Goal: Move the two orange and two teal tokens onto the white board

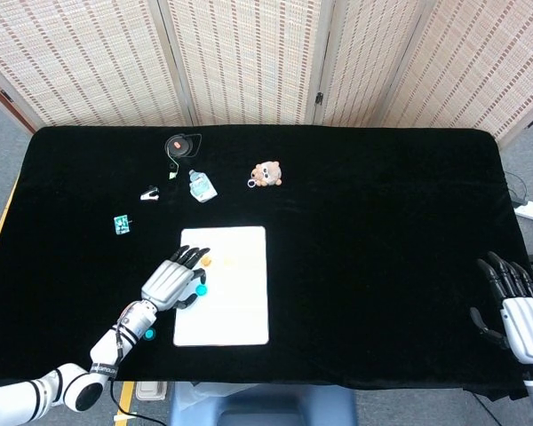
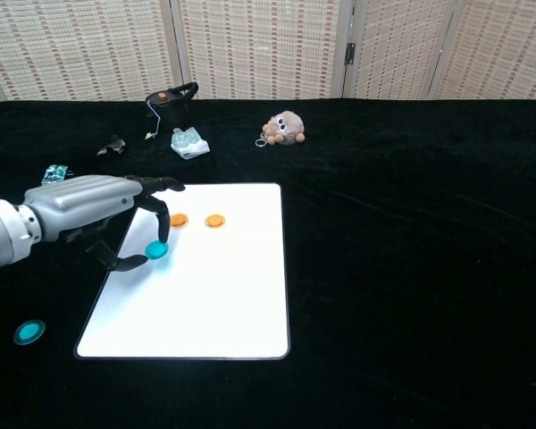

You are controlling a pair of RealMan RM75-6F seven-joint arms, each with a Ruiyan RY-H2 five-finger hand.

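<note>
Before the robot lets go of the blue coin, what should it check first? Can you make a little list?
1. Teal token held by the left hand: ok, pinched.
2. Token over the white board: ok.
3. Clear of the two orange tokens: ok, it is nearer the robot than they are.
4. Token touching the board: cannot tell.
5. Second teal token located: ok, on the black cloth, not on the board.
6. Right hand out of the way: ok, at the table's far right edge.

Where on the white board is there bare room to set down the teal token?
The white board is bare below and right of the two orange tokens: its lower half and right side. The upper-left corner is crowded by those tokens and the left hand holding a teal token.
</note>
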